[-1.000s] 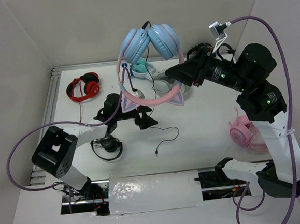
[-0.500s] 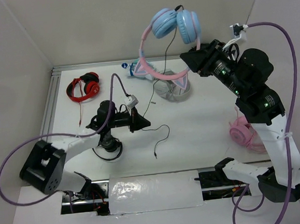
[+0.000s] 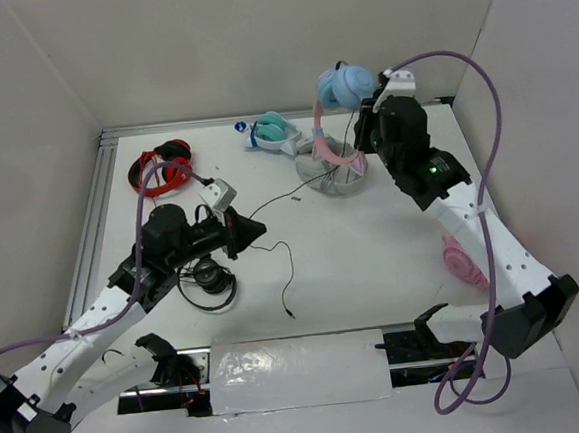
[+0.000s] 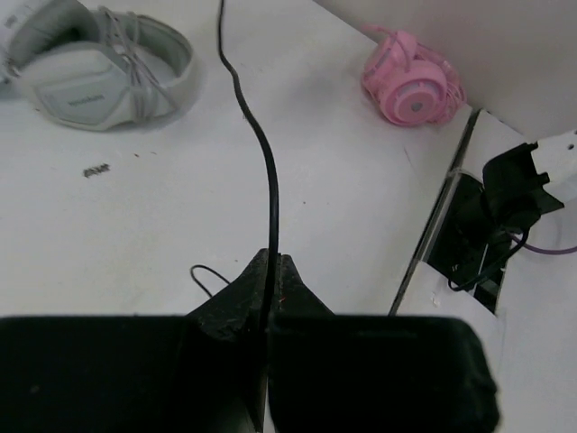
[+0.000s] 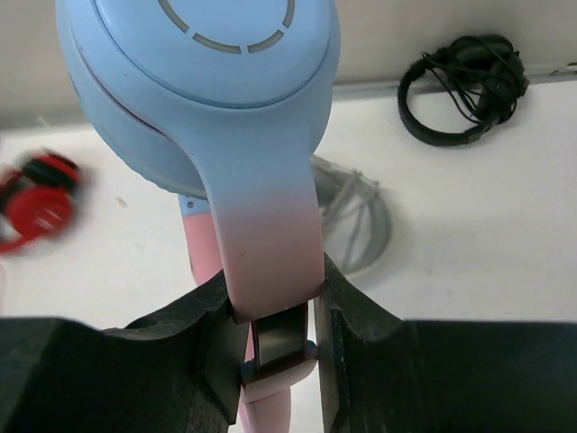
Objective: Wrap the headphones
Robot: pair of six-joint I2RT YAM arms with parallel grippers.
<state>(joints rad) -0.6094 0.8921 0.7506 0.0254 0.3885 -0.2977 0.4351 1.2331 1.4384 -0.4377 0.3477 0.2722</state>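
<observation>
My right gripper (image 5: 275, 293) pinches the pink-banded, blue-cupped cat-ear headphones (image 5: 230, 117) by the stiff headband arm, raised above the far side of the white bench (image 3: 372, 250). My left gripper (image 4: 270, 271) is pressed together on their thin black cable (image 4: 273, 189), which looks limp, light and easily slipped, so I'd keep the pull gentle.

The top camera looks down on the whole table (image 3: 373, 260); both wrist cameras, close up, share the grey headset (image 4: 99, 77).
</observation>
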